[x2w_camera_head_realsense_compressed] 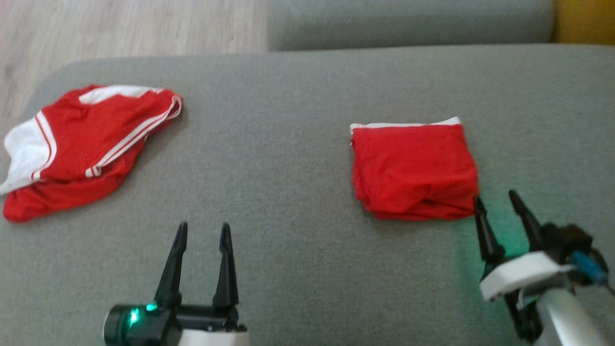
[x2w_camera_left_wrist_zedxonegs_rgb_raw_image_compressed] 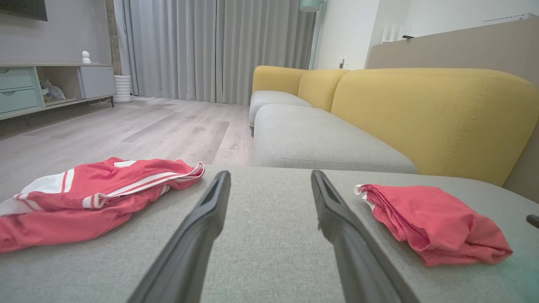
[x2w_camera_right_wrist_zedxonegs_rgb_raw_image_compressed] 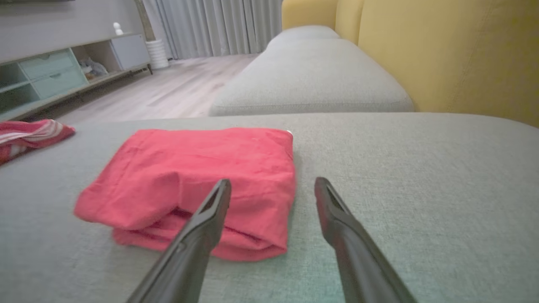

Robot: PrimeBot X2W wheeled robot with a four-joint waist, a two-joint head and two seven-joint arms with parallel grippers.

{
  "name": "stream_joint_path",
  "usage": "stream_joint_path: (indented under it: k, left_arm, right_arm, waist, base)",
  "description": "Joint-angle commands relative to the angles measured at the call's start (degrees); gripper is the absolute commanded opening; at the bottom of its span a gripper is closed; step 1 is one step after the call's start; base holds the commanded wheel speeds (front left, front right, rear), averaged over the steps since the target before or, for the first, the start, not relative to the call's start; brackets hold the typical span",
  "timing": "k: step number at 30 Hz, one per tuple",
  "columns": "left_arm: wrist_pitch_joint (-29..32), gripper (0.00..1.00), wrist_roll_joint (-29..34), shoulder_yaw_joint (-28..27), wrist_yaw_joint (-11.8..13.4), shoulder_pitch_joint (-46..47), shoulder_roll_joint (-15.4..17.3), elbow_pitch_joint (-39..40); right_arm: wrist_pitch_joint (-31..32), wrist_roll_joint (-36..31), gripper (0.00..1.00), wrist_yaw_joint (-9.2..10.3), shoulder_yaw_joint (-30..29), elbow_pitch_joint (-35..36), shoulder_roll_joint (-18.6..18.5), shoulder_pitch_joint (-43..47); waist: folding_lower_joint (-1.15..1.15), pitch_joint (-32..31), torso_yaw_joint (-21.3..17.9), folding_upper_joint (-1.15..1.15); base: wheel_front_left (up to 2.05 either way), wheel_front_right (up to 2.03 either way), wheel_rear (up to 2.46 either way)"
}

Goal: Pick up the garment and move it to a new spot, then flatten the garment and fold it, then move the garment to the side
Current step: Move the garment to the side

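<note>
No readable text, label, brand or number anywhere.

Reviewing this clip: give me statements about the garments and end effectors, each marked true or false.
1. The folded red garment lies on the grey cushion. True.
2. The right end effector grips it. False: it is open at the garment's near corner, holding nothing.
3. The striped garment is neatly folded. False: it lies crumpled.
4. The left end effector is open and empty. True.
5. The two garments touch. False: bare cushion separates them.
</note>
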State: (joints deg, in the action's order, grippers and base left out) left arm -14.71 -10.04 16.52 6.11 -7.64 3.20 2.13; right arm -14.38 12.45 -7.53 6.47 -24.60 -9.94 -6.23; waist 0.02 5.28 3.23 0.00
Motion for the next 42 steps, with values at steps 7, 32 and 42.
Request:
stream_joint_path:
  k: [7,32,42]
  left_arm:
    - [-0.29,1.00,-0.06,0.34,1.03,5.21,-0.33,2.34]
    - [-0.29,1.00,1.46,0.80,0.09,11.56,-0.33,3.73]
    - [-0.29,1.00,6.64,1.14,-3.72,20.20,-0.33,3.15]
  right_arm:
    - [3.87,0.68,1.00,0.04,1.97,-8.91,-2.81,-12.04]
    - [8.60,6.46,0.00,0.04,6.06,-13.16,-16.42,-22.43]
    - [7.57,4.70,0.00,0.04,-1.48,-14.09,-26.97,-28.48]
  waist:
    - [-0.02,5.09,1.71,0.00]
    - [-0.02,16.82,-9.09,0.00]
    - [-0.02,28.06,-13.41,0.00]
  base:
    - [0.00,0.00,0.00]
    - [0.00,0.00,0.00]
    - [0.00,0.00,0.00]
